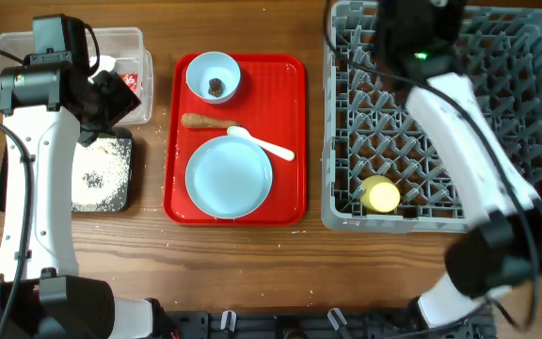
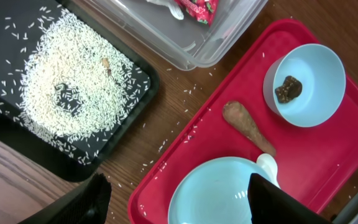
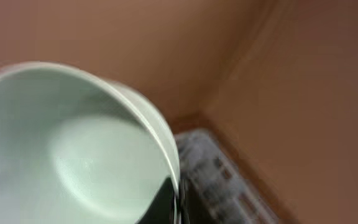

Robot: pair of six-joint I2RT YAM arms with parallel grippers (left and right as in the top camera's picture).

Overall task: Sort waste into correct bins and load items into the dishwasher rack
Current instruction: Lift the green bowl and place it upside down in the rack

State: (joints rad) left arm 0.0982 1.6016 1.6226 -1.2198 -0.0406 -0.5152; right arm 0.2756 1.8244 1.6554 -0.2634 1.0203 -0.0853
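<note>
My left gripper is open and empty, hovering to the left of the red tray; in the overhead view it sits by the clear tub. The tub holds the red wrapper. Rice covers the black tray. A small bowl with the dark lump, the brown stick and the white spoon lie on the red tray. My right gripper is shut on the rim of a pale bowl above the grey rack. The yellow cup stands in the rack.
The red tray lies between the bins and the rack. Loose rice grains are scattered on the wooden table between the black tray and the red tray. My right arm crosses over the rack's right side.
</note>
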